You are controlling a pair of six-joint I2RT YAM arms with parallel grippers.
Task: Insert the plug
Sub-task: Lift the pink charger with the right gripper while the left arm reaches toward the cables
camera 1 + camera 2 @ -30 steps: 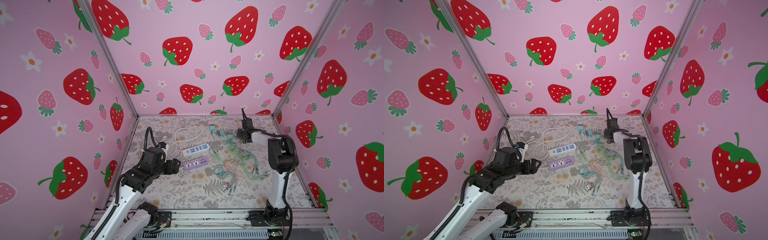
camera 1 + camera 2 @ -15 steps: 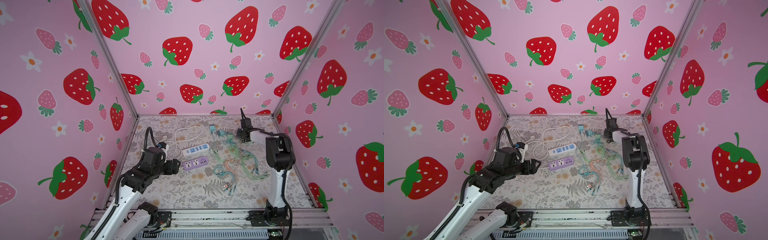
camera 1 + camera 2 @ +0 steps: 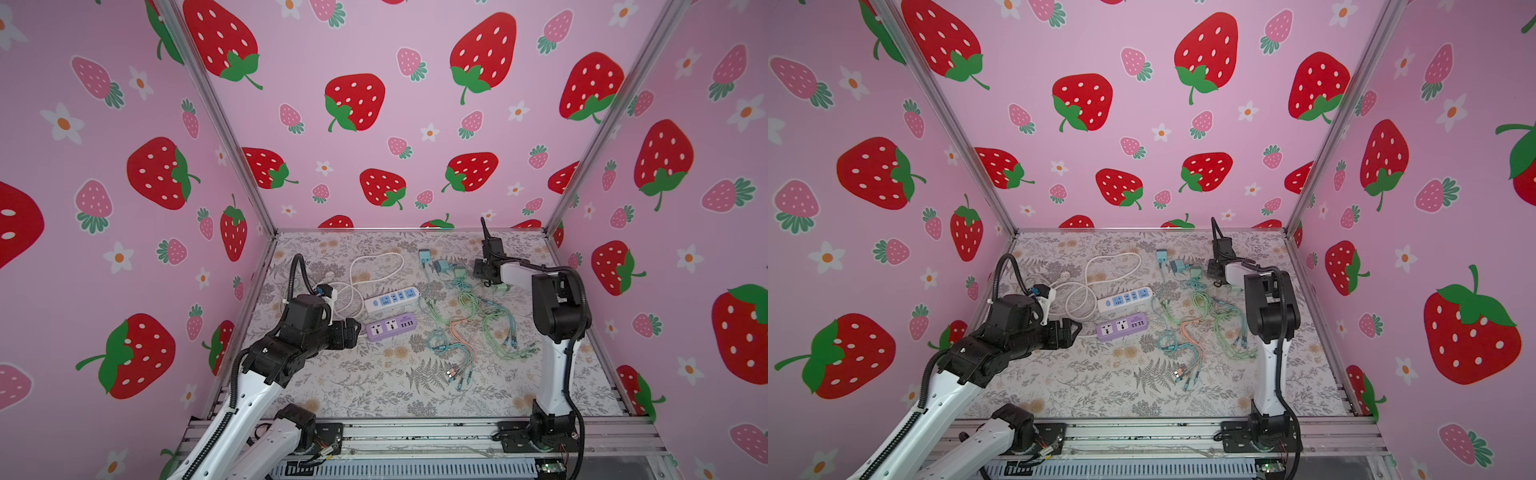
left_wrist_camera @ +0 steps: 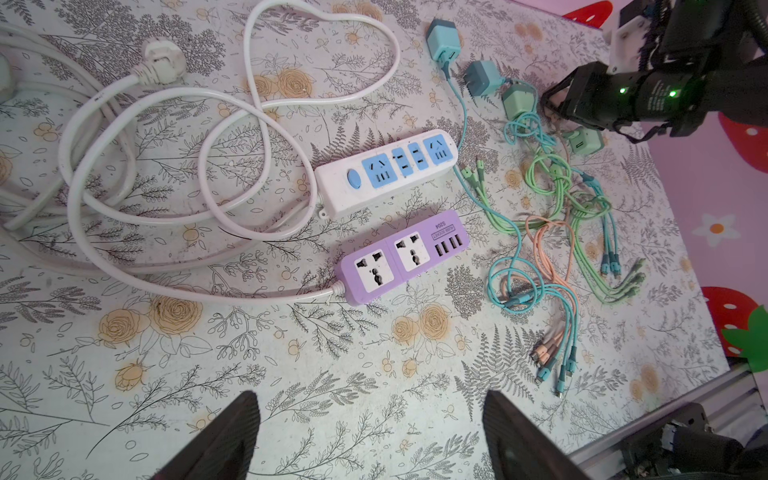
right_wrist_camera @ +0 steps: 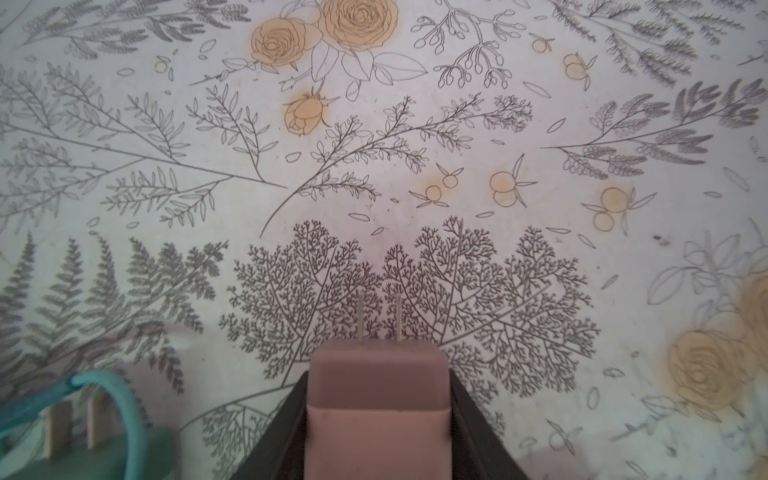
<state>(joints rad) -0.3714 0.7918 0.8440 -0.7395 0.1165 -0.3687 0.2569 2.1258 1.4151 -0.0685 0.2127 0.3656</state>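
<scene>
In the right wrist view a dusty-pink plug (image 5: 378, 395) with two metal prongs sits between the black fingers of my right gripper (image 5: 379, 376), which is shut on it just above the floral mat. In both top views the right gripper (image 3: 484, 272) (image 3: 1217, 270) is low at the back right among the chargers, and the plug is hidden there. A purple power strip (image 3: 390, 327) (image 4: 403, 257) and a white and blue power strip (image 3: 391, 299) (image 4: 386, 178) lie mid-table. My left gripper (image 3: 353, 332) (image 4: 370, 411) hovers open and empty just left of the purple strip.
Teal and green chargers (image 3: 441, 266) lie beside the right gripper, one close by the held plug (image 5: 83, 453). Tangled green, teal and orange cables (image 3: 469, 328) spread right of the strips. White cord loops (image 3: 374, 270) lie at the back left. Pink walls enclose three sides.
The right gripper's jaws have closed onto the pink plug, and its arm has shifted slightly left. The left arm has stayed put.
</scene>
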